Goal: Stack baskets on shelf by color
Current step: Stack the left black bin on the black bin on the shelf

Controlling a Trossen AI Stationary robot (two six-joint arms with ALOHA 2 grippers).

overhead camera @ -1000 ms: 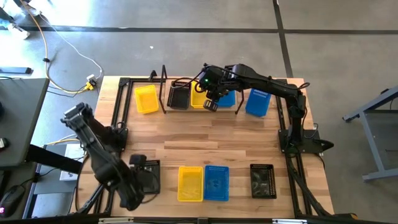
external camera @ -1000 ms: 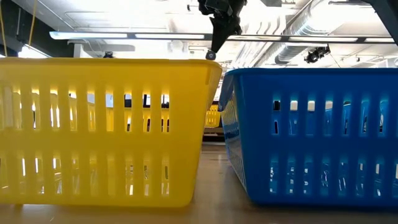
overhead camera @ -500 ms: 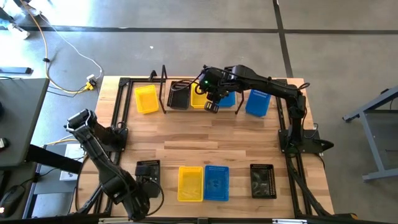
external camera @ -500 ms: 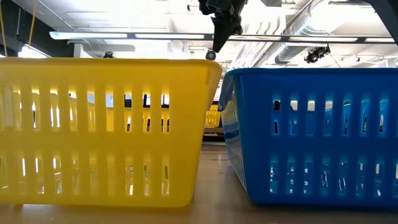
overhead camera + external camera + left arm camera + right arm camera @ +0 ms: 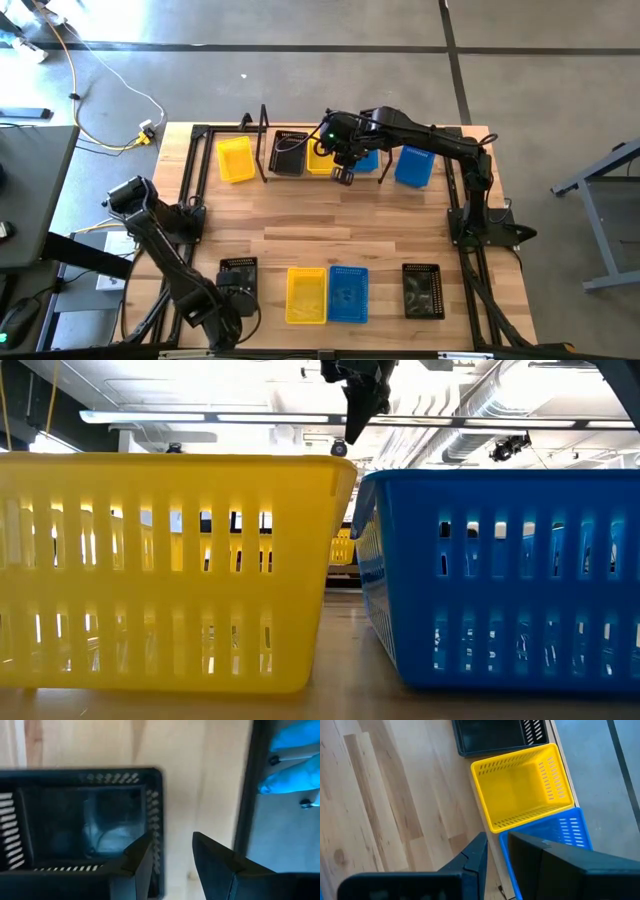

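Right gripper [image 5: 345, 172] over shelf [image 5: 325, 172] at far edge, fingers parted, empty, hovering above yellow basket [image 5: 522, 786] and blue basket [image 5: 555, 836] set side by side there, black basket [image 5: 287, 153] beside; left gripper [image 5: 172, 857] at near-left corner, fingers spread astride wall of another black basket [image 5: 80, 820], not clenched; remaining baskets along near edge and outside brackets; risk: thin wall slipping from pinch, or lifted basket catching wire bracket, nudging neighbours off plank.

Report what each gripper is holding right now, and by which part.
Nothing is held. The left gripper is open, straddling the black basket's wall without clamping it. The right gripper is open above the shelf baskets.
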